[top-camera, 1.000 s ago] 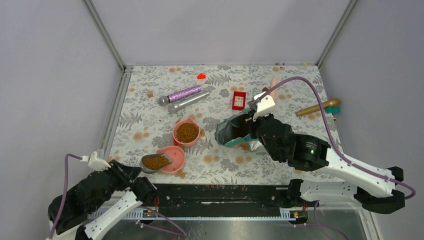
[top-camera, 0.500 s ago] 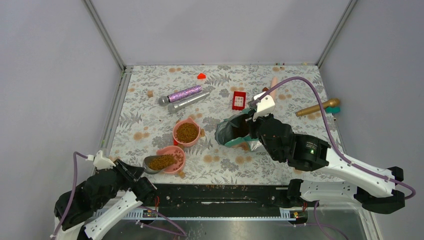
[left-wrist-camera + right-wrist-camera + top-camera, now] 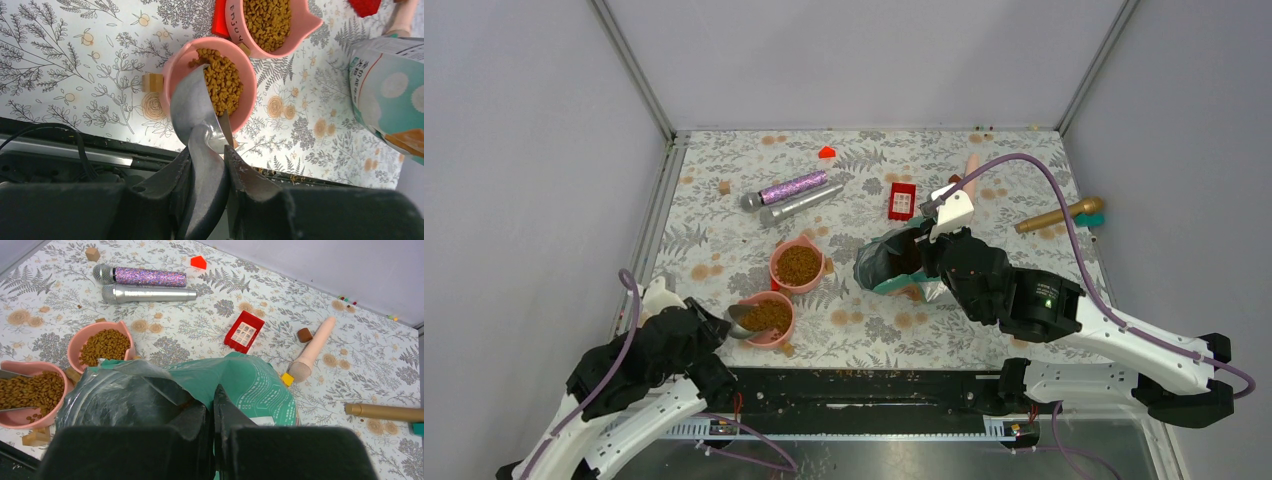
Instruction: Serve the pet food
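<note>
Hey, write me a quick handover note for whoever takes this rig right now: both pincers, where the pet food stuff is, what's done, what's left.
Left pincer: shut on the handle of the metal scoop, which is tipped over the near pink bowl.
Right pincer: shut on the rim of the open teal pouch, to the right of the bowls.
Done: the near bowl and the far pink bowl both hold kibble.
Left: probably just lift the scoop away, set it down, and let go of the pouch.

Left arm (image 3: 639, 365) and right arm (image 3: 1064, 310) are black with white links, purple cables (image 3: 1021, 157), black fingers (image 3: 255, 195).
</note>
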`<move>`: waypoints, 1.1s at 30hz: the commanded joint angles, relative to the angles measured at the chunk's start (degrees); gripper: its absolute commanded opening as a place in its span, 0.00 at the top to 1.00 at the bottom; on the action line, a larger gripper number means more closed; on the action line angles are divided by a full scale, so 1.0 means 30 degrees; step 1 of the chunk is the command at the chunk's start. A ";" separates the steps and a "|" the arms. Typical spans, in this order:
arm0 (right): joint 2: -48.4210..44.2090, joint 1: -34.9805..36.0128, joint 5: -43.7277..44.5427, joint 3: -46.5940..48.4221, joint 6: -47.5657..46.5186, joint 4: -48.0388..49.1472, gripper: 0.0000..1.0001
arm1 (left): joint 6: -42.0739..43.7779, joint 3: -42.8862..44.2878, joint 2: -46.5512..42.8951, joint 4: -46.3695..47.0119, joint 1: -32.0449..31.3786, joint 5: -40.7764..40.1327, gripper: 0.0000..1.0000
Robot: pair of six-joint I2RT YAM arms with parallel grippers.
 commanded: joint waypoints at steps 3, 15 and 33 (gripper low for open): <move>-0.0794 0.0141 0.0924 0.1095 -0.0476 0.2741 1.00 | 0.0622 0.0639 0.1407 0.1858 0.0098 -0.0799 1.00; -0.0696 0.0143 0.1176 0.0752 -0.0326 0.2762 1.00 | 0.0744 0.2038 0.4186 0.1290 0.0098 -0.0638 1.00; -0.0251 0.0149 0.1098 0.1140 -0.0995 0.2786 1.00 | 0.0321 0.5506 0.6409 -0.2584 0.0099 -0.1124 1.00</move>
